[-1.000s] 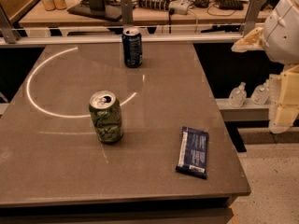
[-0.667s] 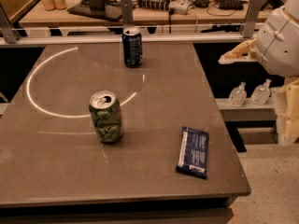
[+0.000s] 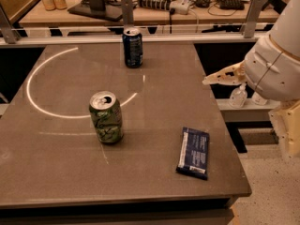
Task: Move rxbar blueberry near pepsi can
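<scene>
**The bar lies on the table and the robot hand is off to the side**

The rxbar blueberry point(image 3: 193, 153) lies flat on the gray table point(image 3: 56, 172). It is close to the front right corner. It is dark blue with a pale strip on one side. Nothing is touching it.

The pepsi can point(image 3: 132, 47) stands up straight near the back edge of the table. It is well apart from the bar.

A green can point(image 3: 106, 117) with a wavy pattern stands between them, more to the left. Its top is open. A thin bright curve of light point(image 3: 33, 97) runs across the table around it.

The gripper point(image 3: 211, 79) is out past the right edge of the table, up in the air. It points almost straight down. It is pale tan. It is fully open. It has hold of nothing. The big white arm point(image 3: 276, 64) is behind it on the right.

A small clear bottle point(image 3: 238, 96) sits on a low shelf under the gripper.
</scene>
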### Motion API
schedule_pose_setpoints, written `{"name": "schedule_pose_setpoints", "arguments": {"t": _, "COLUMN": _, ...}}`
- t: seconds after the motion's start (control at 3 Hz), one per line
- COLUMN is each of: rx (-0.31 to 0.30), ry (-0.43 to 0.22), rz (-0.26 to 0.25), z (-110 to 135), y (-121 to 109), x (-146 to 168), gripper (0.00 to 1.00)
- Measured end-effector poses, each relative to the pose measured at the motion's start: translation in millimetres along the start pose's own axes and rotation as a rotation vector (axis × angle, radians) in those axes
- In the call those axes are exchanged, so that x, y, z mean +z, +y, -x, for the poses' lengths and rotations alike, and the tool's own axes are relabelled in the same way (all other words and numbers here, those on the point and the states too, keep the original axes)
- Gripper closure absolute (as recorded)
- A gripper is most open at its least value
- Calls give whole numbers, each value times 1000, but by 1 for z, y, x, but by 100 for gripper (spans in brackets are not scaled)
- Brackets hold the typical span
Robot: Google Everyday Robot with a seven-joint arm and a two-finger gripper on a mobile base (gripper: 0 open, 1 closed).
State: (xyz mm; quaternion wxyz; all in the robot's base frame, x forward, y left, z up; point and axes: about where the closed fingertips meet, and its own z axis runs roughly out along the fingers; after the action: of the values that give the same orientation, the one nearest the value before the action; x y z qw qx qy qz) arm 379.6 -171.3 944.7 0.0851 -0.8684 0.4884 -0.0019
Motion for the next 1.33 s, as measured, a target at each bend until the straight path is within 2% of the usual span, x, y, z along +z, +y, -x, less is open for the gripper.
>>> {"name": "schedule_pose_setpoints", "arguments": {"t": 0.33, "rx": -42, "ry": -16, "rz": -40, "z": 9, "y": -6, "x": -1, "gripper": 0}}
{"name": "schedule_pose_setpoints", "arguments": {"t": 0.67, "rx": -226, "ry": -80, "rz": -59, "z": 39, "y": -10, "x": 5, "gripper": 0}}
{"name": "schedule_pose_setpoints", "arguments": {"t": 1.0, "rx": -445, "ry": -131, "rz": -39, "z": 68, "y": -4, "x": 16, "gripper": 0}}
{"name": "schedule_pose_setpoints", "arguments": {"t": 1.33, "rx": -668, "ry": -145, "rz": -17, "z": 86, "y": -7, "x": 28, "gripper": 0}}
